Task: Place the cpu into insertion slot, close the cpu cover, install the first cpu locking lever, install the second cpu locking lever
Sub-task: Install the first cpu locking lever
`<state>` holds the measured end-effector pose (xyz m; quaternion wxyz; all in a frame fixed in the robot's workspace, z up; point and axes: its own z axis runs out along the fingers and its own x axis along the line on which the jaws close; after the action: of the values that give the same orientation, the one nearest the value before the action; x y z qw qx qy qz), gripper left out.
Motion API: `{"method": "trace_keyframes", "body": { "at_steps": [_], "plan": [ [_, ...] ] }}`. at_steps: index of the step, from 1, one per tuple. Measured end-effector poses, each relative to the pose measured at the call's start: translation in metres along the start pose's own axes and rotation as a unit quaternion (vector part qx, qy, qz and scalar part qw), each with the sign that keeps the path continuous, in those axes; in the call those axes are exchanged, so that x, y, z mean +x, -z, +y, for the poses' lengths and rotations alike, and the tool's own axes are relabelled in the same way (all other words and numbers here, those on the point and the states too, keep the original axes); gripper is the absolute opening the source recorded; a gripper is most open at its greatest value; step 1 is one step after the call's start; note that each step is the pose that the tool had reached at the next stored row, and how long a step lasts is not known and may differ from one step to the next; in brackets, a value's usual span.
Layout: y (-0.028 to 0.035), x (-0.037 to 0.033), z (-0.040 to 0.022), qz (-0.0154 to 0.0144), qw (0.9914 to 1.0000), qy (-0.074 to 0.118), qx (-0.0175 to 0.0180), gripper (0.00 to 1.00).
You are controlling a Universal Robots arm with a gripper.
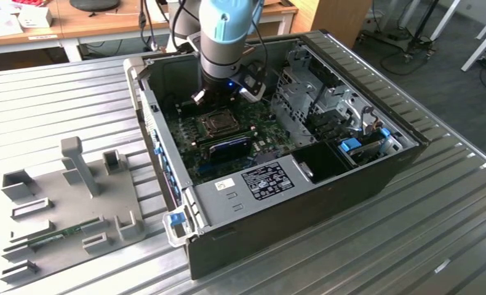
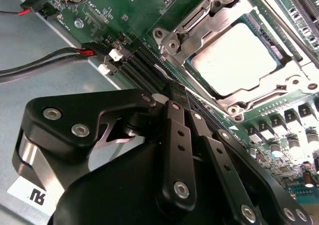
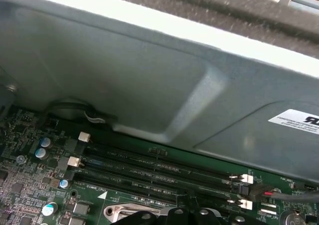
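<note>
In the exterior view my gripper (image 1: 213, 101) reaches down into the open computer case, just behind the insertion slot (image 1: 218, 121) on the green board. The cpu (image 2: 234, 58) lies in that slot, its dull grey top showing through the window of the cpu cover (image 2: 199, 31), which lies flat over it. A thin metal locking lever (image 2: 163, 69) runs along the socket edge nearest my fingertips. My gripper (image 2: 172, 93) is shut, its black fingers (image 2: 179, 135) pressed together with nothing seen between them, the tips over the memory slots beside the socket.
Long black memory slots (image 3: 164, 172) run between the socket and the grey case wall (image 3: 149, 75). Black and red cables (image 2: 50, 60) lie close by. A drive cage (image 1: 309, 92) stands at the exterior view's right. A grey fixture tray (image 1: 71, 203) lies outside the case.
</note>
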<state>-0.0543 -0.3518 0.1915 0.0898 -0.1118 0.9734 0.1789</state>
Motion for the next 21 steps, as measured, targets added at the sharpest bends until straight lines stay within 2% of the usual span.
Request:
{"method": "trace_keyframes", "body": {
  "at_steps": [16,21],
  "plan": [
    [-0.0006,0.0001,-0.0001,0.0007,1.00000,0.000,0.0025,0.10],
    [-0.0009,-0.0023,-0.0007,0.0007,1.00000,0.000,0.0025,0.10]
  ]
}}
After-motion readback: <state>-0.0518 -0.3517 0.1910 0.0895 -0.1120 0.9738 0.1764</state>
